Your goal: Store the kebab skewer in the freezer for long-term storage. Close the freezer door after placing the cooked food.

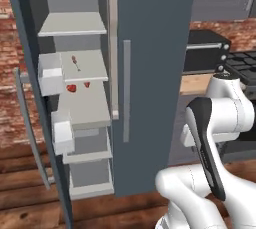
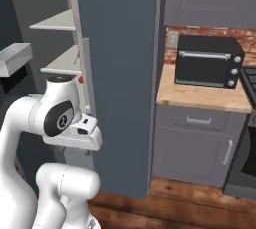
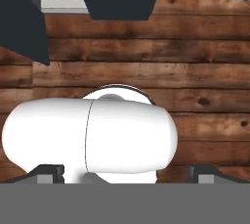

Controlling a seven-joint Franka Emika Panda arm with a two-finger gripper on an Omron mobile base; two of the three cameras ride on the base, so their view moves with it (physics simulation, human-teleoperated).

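The kebab skewer (image 1: 74, 63) lies on a white freezer shelf (image 1: 85, 68), upper left of centre in the left base view. It is a thin stick with small reddish chunks, its long axis running away from the camera into the freezer (image 1: 80, 98). Just below that shelf's front edge, a few red pieces (image 1: 72, 88) sit on the next shelf down. The freezer door (image 1: 35, 123) stands wide open at the far left of that view, white bins (image 1: 51, 75) on its inner face and its long bar handle (image 1: 31, 128) on the outer side.

The fingers (image 3: 125, 173) are spread to their widest and hold nothing. In the hand view their two dark tips sit at the lower corners, looking straight down at the wooden floor (image 3: 146, 61), well apart from skewer and door.

The skewer appears already stored, so closing the door looks like the remaining step. The door lies to the left of the white arm (image 1: 210, 138), which rises at lower right, so the hand would need to swing left and reach around the door's outer face.
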